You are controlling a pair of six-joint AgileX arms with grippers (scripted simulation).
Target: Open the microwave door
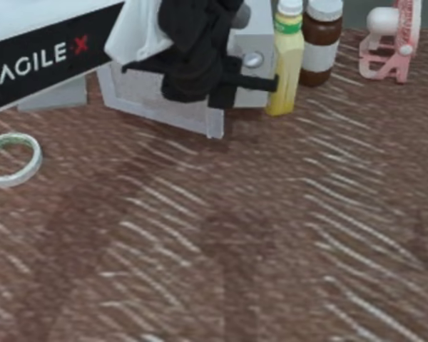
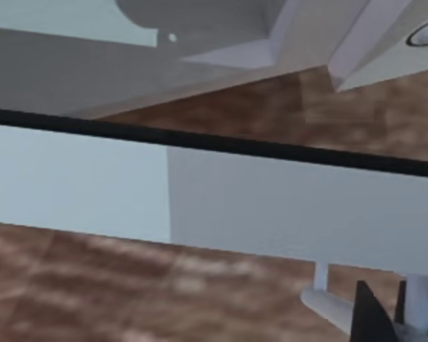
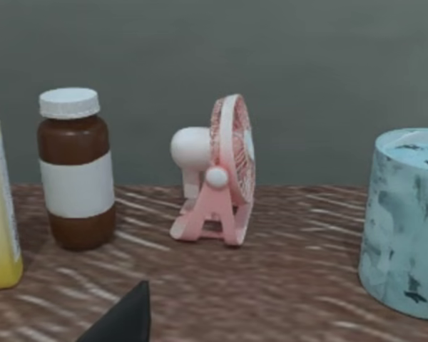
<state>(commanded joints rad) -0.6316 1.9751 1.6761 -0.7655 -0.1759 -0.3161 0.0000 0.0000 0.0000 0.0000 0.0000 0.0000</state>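
Observation:
The microwave [image 1: 260,35] stands at the back middle of the table, a round silver knob [image 1: 253,59] on its front. The microwave door [image 1: 143,96] is swung partway out towards the table's left front. My left gripper [image 1: 221,96] hangs over the door's free edge. In the left wrist view the door [image 2: 271,206] is a pale panel with a white handle [image 2: 328,303]. My left gripper [image 2: 406,317] is shut on that handle, dark fingers on both sides of a handle post. The oven's pale inside [image 2: 221,43] shows beyond the door. My right arm is outside the top view; one dark fingertip [image 3: 128,313] shows in its wrist view.
A yellow bottle [image 1: 285,64] and a brown jar [image 1: 321,43] stand right beside the microwave. A pink fan [image 1: 392,43] is at the back right. A tape roll [image 1: 11,158] lies at the left edge. A grey stand [image 1: 53,92] sits under my left arm. A pale blue cup [image 3: 406,221] stands near the fan.

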